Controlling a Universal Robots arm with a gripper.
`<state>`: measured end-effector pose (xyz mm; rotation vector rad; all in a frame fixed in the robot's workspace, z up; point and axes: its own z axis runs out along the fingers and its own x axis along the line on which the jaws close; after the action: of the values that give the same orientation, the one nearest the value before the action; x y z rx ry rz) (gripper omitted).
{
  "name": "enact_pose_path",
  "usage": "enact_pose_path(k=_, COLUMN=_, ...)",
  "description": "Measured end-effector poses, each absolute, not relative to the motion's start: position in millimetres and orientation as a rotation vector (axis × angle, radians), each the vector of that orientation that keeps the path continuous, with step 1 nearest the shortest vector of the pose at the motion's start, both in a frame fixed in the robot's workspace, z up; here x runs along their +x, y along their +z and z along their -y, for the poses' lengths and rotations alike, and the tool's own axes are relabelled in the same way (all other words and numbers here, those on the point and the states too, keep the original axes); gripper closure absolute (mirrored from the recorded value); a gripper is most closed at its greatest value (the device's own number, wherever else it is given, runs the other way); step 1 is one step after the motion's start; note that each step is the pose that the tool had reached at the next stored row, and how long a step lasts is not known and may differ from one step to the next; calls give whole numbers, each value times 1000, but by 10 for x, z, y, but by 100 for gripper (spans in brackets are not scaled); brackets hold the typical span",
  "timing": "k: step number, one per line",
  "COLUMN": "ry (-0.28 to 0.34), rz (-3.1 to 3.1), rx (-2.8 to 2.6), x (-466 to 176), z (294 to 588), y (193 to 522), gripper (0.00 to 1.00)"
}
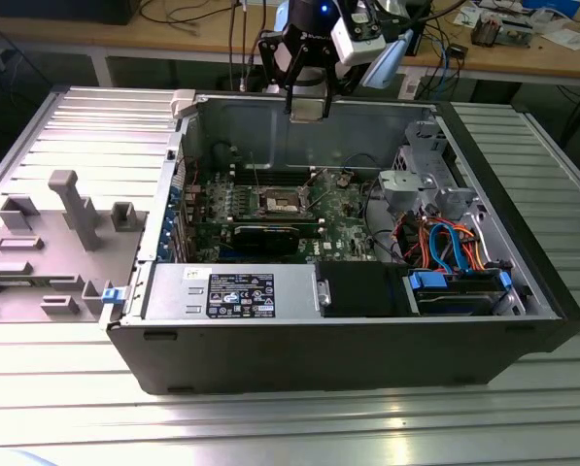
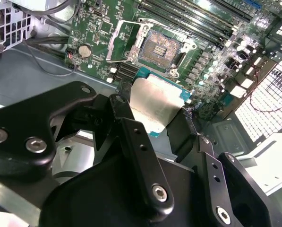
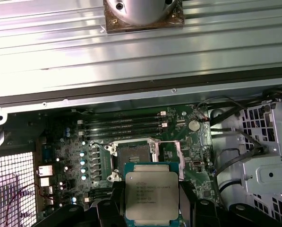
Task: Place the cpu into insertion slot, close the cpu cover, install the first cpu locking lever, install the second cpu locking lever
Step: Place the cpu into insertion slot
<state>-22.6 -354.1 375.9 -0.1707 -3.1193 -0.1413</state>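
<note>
Silver cpu (image 3: 151, 195) held flat above bare insertion slot (image 3: 136, 152), cpu cover (image 2: 113, 43) open beside it.

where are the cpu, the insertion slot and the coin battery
cpu (image 3: 151, 195): first wrist view, middle of its silver top
insertion slot (image 3: 137, 153): first wrist view, its dark centre
coin battery (image 3: 193, 125): first wrist view, middle of its round face

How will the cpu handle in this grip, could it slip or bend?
Probably stiff: the cpu is a flat metal-topped plate. Likely light, being thin. It may slip, since the hand pinches only its thin edges.
</note>
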Motion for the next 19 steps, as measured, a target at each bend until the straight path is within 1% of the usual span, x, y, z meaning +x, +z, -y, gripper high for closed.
enact_pose_path(k=19, ry=-142, rz=3119, rx=-192, x=-226, z=3541, y=3759, gripper=45)
